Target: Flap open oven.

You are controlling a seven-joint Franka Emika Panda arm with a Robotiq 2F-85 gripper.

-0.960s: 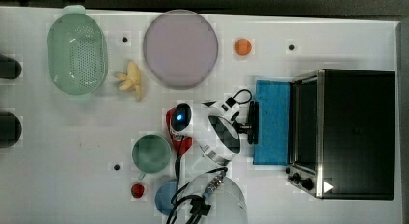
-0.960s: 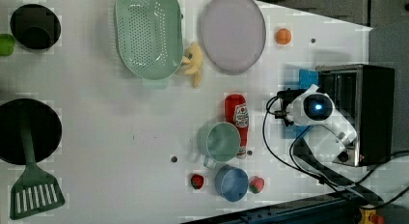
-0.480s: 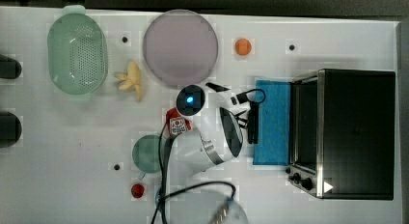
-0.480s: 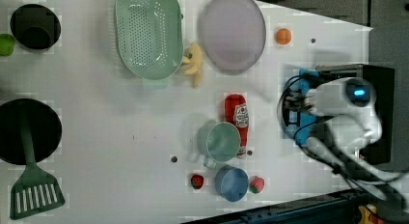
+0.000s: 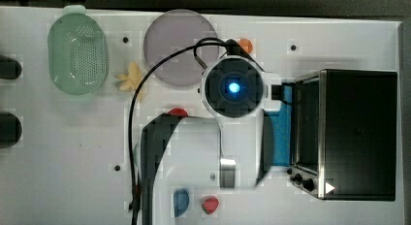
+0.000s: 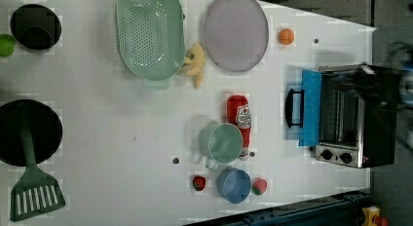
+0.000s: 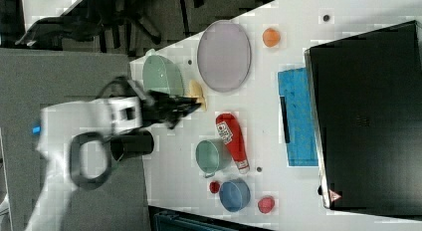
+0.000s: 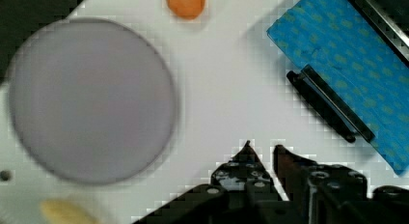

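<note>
The oven (image 5: pixel 356 133) stands at the top view's right, black-topped with small knobs at its front corner. Its blue door (image 6: pixel 310 106) lies folded down flat on the table, and the black bar handle (image 6: pixel 292 107) points away from the cavity. The wrist view shows the door (image 8: pixel 347 55) and handle (image 8: pixel 330 103) off to one side of my gripper (image 8: pixel 263 149). The gripper hangs high above bare table, open by a narrow gap, holding nothing. In the top view my arm (image 5: pixel 234 88) covers part of the door. The right view has the gripper (image 7: pixel 191 105) raised far from the oven (image 7: pixel 370 116).
A purple plate (image 5: pixel 179 48), an orange ball (image 5: pixel 245 44) and a green colander (image 5: pixel 77 55) lie along the far side. A ketchup bottle (image 6: pixel 238 123), green mug (image 6: pixel 221 143) and blue cup (image 6: pixel 234 184) sit mid-table. Black pans and a spatula (image 6: pixel 31 192) are at the left view's left.
My arm has lifted away from the door handle, growing large in the top view and sliding to the left view's right edge. The door stays flat throughout.
</note>
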